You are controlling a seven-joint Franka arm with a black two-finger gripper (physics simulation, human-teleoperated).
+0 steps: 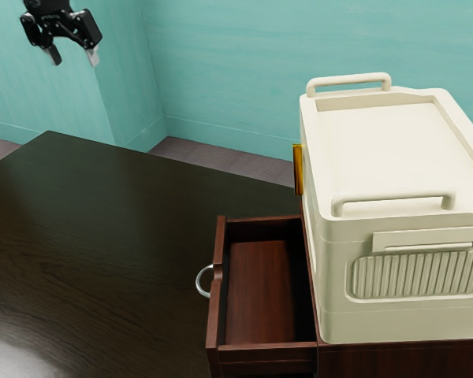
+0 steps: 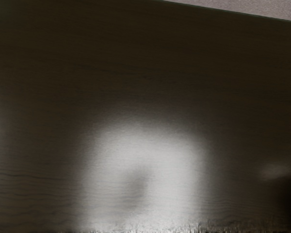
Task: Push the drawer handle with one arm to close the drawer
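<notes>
The black gripper (image 1: pixel 74 57) hangs high at the exterior view's upper left, its two fingers spread apart with nothing between them. Far from it, toward the exterior view's right, the reddish-brown drawer (image 1: pixel 260 291) stands pulled out of its cabinet, and its inside is bare. A curved silver handle (image 1: pixel 205 281) is fixed to the drawer's front panel, facing the exterior view's left. Hand and handle are well apart.
A large cream case (image 1: pixel 394 157) with two top handles sits on the cabinet (image 1: pixel 410 361). A gold-coloured piece (image 1: pixel 298 169) stands beside the case. The dark wooden table (image 1: pixel 102 228) stretches left of the drawer; its surface (image 2: pixel 145 87) reflects light in the wrist view.
</notes>
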